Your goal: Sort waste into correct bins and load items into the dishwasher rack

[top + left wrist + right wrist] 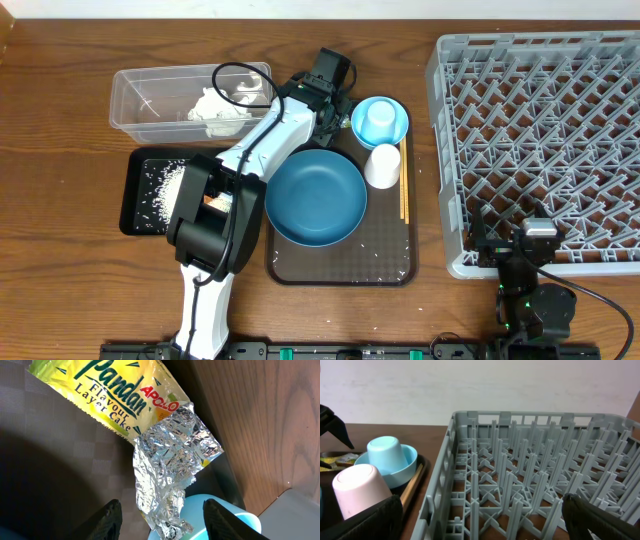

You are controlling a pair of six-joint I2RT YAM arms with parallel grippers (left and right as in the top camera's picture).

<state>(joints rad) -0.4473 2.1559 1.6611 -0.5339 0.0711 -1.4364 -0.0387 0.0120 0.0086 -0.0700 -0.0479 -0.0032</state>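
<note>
- Left gripper (pixel 164 521): jaws about half open, one on each side of the crumpled foil end of the wrapper. Nothing pinched as far as I can see; the pads aren't on it yet.
- I'd guess I'm lined up on that end because the foil stands up off the surface. The printed part lies flat and would be harder to nip.
- The thing itself is a yellow-green printed snack wrapper (pixel 122 402), torn open with silver foil showing. It's lying on the brown textured serving tray (pixel 50 465) at its far edge.
- Print reads "Pandan Flavour Layer Cake", plus a red logo that looks like "Apollo", partly lost in a crease.
- Just beside it is the small light-blue cup (pixel 378 120), upside down in a matching dish. The white cup (pixel 382 166), thin wooden chopsticks (pixel 404 185) and large blue bowl (pixel 315 198) share the tray.
- The clear plastic tub (pixel 135 100) holds a crumpled white tissue (pixel 220 108), so I reckon the wrapper belongs there. Rice is in the shallow black tray (pixel 135 195).
- Right gripper (pixel 482 519): wide open, empty, parked at the near edge of the grey lattice dishwasher rack (pixel 540 130), out of the way.
</note>
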